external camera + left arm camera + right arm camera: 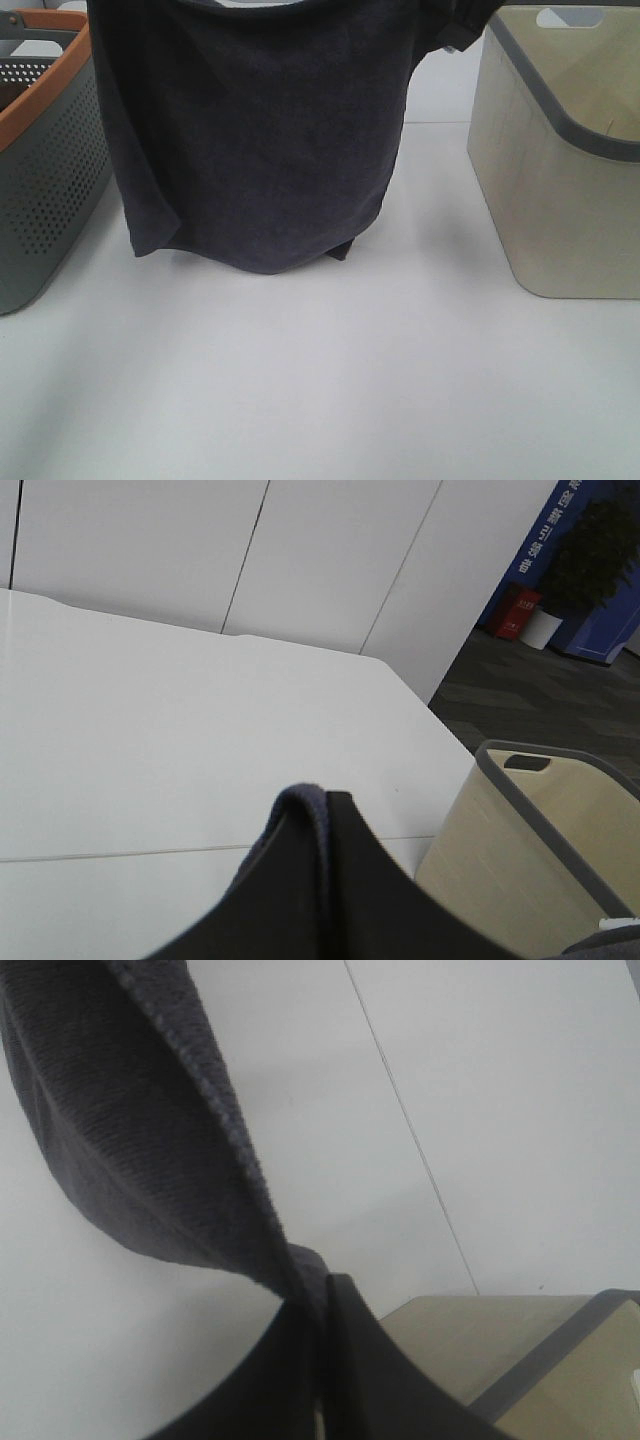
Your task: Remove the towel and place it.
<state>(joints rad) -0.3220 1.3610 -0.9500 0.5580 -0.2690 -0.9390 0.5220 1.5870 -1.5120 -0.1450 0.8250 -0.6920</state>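
Holding the towel, your jaws are both clenched on its hem; its trailing edge could snag the beige bin beside it.

The right gripper pinches the towel by its hemmed edge, near a beige bin.
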